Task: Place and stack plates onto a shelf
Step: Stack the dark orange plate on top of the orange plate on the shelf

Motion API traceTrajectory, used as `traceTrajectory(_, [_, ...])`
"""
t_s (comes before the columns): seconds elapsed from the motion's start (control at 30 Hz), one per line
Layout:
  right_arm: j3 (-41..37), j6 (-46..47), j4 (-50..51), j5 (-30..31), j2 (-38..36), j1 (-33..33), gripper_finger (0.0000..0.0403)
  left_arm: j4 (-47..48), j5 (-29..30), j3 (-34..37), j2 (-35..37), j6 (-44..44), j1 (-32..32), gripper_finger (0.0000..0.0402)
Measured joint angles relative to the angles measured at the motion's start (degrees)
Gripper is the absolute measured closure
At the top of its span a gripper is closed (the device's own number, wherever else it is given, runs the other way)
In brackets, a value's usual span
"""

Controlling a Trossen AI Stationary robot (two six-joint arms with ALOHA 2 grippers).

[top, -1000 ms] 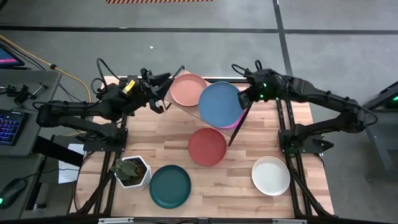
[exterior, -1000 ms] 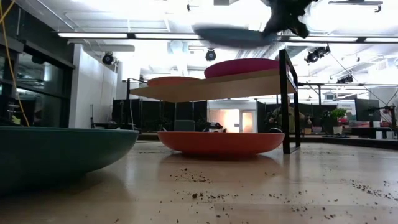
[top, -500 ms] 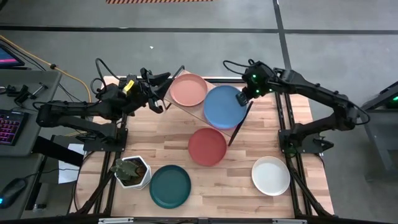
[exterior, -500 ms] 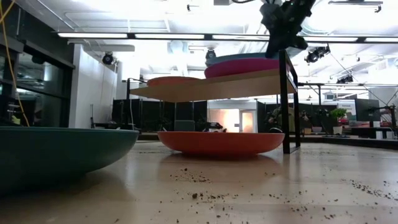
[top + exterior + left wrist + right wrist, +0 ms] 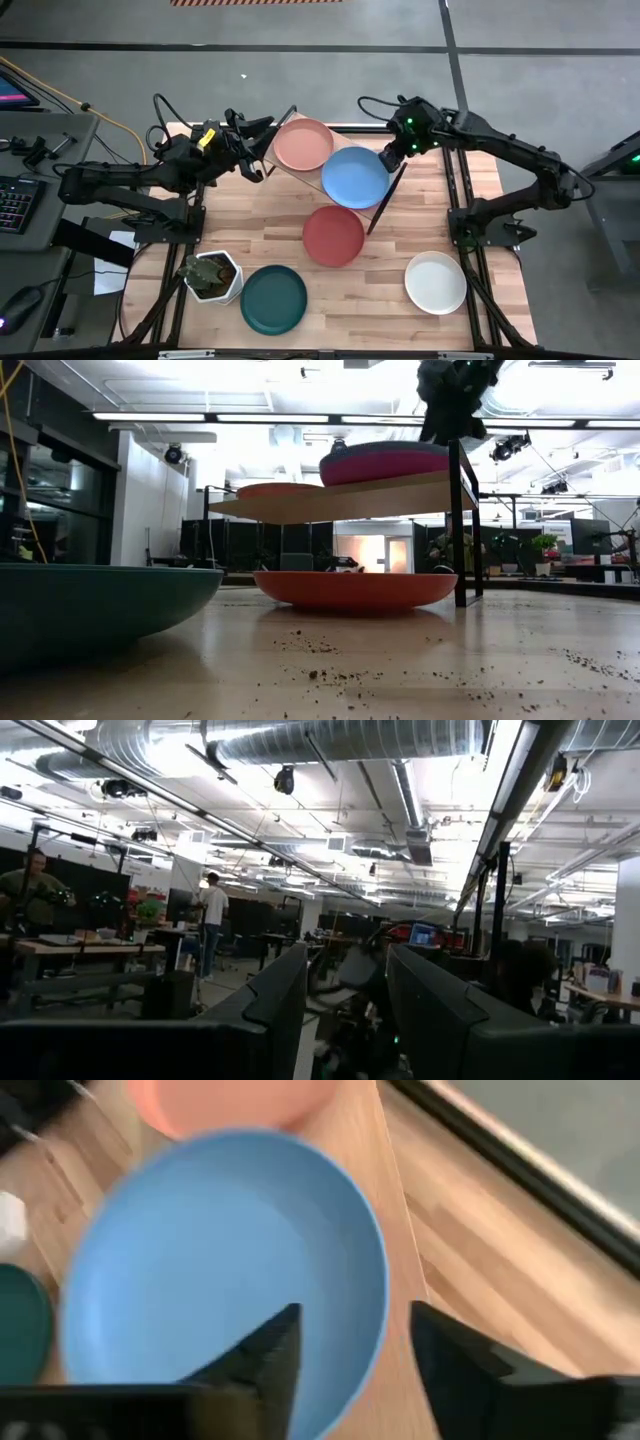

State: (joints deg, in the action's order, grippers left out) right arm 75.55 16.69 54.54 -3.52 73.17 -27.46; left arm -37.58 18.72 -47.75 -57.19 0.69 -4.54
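Blue plate (image 5: 355, 178) hides the magenta plate (image 5: 385, 464) from above; right gripper (image 5: 350, 1345) spread apart, left gripper (image 5: 345, 990) apart.

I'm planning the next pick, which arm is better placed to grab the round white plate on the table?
Probably the right. The round white plate lies on the right arm's side of the table, and the right gripper, open by the blue plate on the shelf, is nearer. The left gripper waits far across.
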Motion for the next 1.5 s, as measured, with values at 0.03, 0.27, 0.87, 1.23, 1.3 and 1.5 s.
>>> traceTrajectory(0.03, [0.75, -0.27, 0.04, -0.09, -0.31, 0.0, 0.0218, 0.0, 0.0, 0.0, 0.0, 0.0, 0.0, 0.0271])
traceTrajectory(0.27, [4.53, -0.59, -0.03, -5.86, -5.27, 2.98, 0.0157, 2.62, -0.04, -0.02, 0.0, -0.08, 0.24, 0.0271])
traceTrajectory(0.87, [-15.43, 19.1, -11.65, 11.49, -28.55, 24.93, 0.0155, 64.84, -15.06, -12.39, -17.22, -45.59, 9.94, 0.0271])
traceTrajectory(1.23, [-9.58, 14.19, -9.89, 12.13, -21.66, 26.86, 0.0155, 64.8, -18.84, -12.37, -38.42, -58.62, 9.81, 0.0254])
traceTrajectory(1.3, [-9.22, 14.02, -9.35, 12.14, -21.07, 26.84, 0.0155, 64.73, -18.14, -12.37, -40.93, -59.7, 9.64, 0.0248])
traceTrajectory(1.5, [-9.18, 13.27, -9.33, 12.38, -21.0, 26.82, 0.0155, 62.49, -17.43, -12.35, -45.54, -62.65, 8.98, 0.0227])
